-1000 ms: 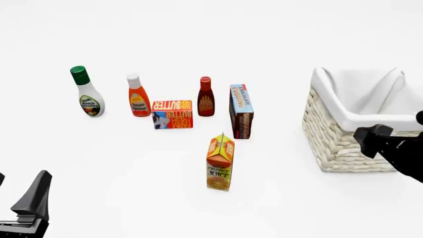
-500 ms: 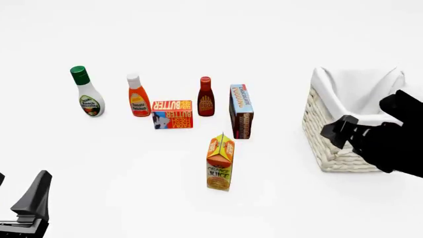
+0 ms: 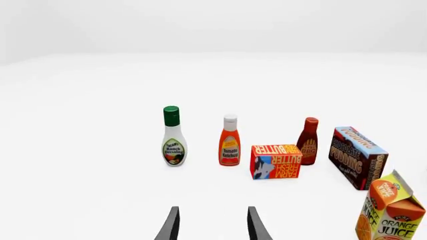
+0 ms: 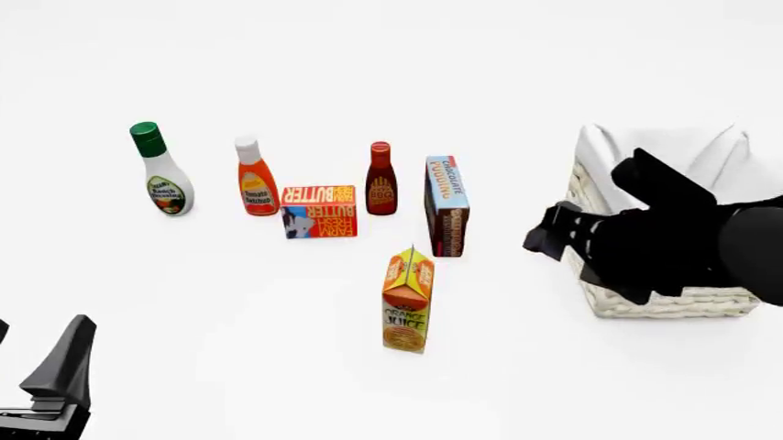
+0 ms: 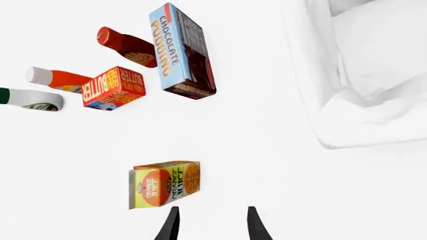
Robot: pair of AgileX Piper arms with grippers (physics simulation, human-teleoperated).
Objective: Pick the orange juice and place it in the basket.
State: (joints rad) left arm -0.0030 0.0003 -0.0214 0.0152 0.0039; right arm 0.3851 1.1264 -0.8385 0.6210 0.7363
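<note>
the orange juice stands upright on the white desk, nearer the arms than the other groceries and apart from all of them. nothing is touching it. behind it stands a chocolate pudding box on its narrow side. to that box's left sits a dark red sauce bottle, then a butter box lying flat, then a ketchup bottle with a white cap, and farthest left a ranch dressing bottle with a green cap.

the basket sits at the right side of the desk, well apart from the carton, its white cloth liner folded over the rim. the right arm reaches across in front of it and hides much of its near wall. the right claw hangs above the desk between the basket and the pudding box, not touching either. in the right wrist view its two dark fingers are spread with a clear gap between them, nothing held, and the orange juice shows just beside them.

the left claw rests low at the near left corner, far from the groceries. the left wrist view shows its fingers parted too, with nothing in between.
</note>
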